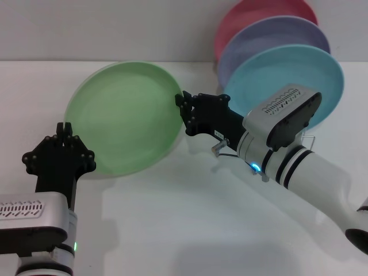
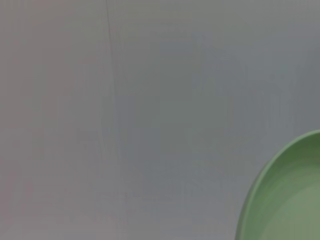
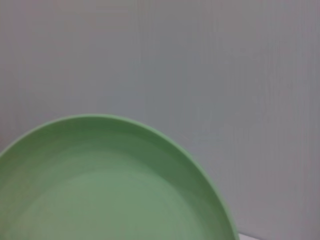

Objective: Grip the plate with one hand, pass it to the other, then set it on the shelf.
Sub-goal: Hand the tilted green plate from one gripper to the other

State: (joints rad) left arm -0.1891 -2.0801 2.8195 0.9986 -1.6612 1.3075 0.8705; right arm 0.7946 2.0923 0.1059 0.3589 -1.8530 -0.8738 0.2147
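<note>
The light green plate [image 1: 123,118] is held up off the table, tilted with its face toward me. My right gripper [image 1: 181,109], on the arm with the blue light, is shut on the plate's right rim. The plate fills the lower part of the right wrist view [image 3: 110,190]. My left gripper [image 1: 64,133], on the arm with the green light, is at the plate's lower left rim. In the left wrist view only an edge of the plate [image 2: 290,195] shows at one corner. The wire shelf [image 1: 309,140] is mostly hidden behind my right arm.
A sky-blue plate [image 1: 322,69], a lavender plate [image 1: 270,37] and a pink plate [image 1: 253,14] stand upright one behind another at the back right. The white table [image 1: 172,224] stretches in front. A wall closes the back.
</note>
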